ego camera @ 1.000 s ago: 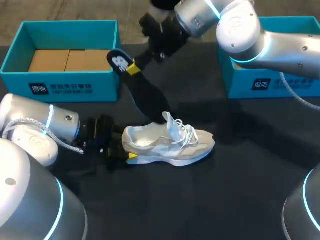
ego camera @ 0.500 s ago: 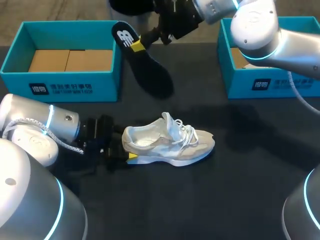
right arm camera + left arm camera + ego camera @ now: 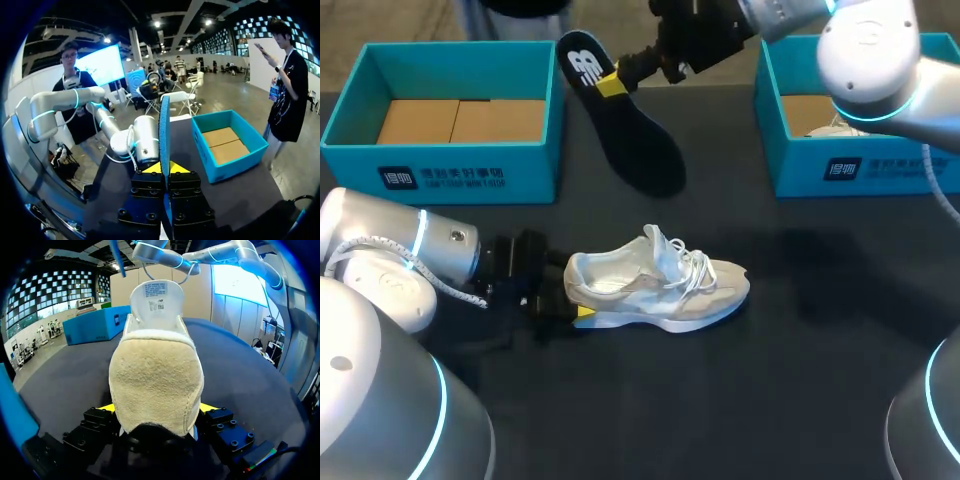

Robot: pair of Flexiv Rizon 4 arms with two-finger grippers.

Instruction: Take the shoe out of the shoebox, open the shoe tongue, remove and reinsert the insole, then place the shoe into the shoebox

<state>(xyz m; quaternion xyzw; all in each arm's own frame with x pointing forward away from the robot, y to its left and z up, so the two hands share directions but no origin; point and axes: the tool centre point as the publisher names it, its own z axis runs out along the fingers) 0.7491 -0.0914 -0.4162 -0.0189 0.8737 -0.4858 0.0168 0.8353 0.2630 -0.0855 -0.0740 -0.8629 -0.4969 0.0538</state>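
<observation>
A white and beige shoe (image 3: 660, 285) lies on its sole on the black table, toe pointing right, its tongue pulled up. My left gripper (image 3: 572, 296) is shut on the shoe's heel; in the left wrist view the fuzzy heel (image 3: 156, 385) fills the space between the yellow fingertips (image 3: 207, 408). My right arm reaches past the middle at the back. Its gripper (image 3: 608, 85) is shut on the heel end of the black insole (image 3: 635, 140), which hangs in the air, slanting down toward the shoe without touching it. In the right wrist view the insole (image 3: 164, 127) stands edge-on in the right gripper (image 3: 164, 167).
A blue shoebox (image 3: 450, 165) with a cardboard floor stands at the back left; it also shows ahead of the right gripper as the blue shoebox (image 3: 227, 155). A second blue box (image 3: 850, 165) at the back right holds something white. Bare table lies in front of the shoe.
My right gripper has risen and moved back and to the right with the insole, pulling its tip well clear of the shoe. Shoe and left gripper have stayed put.
</observation>
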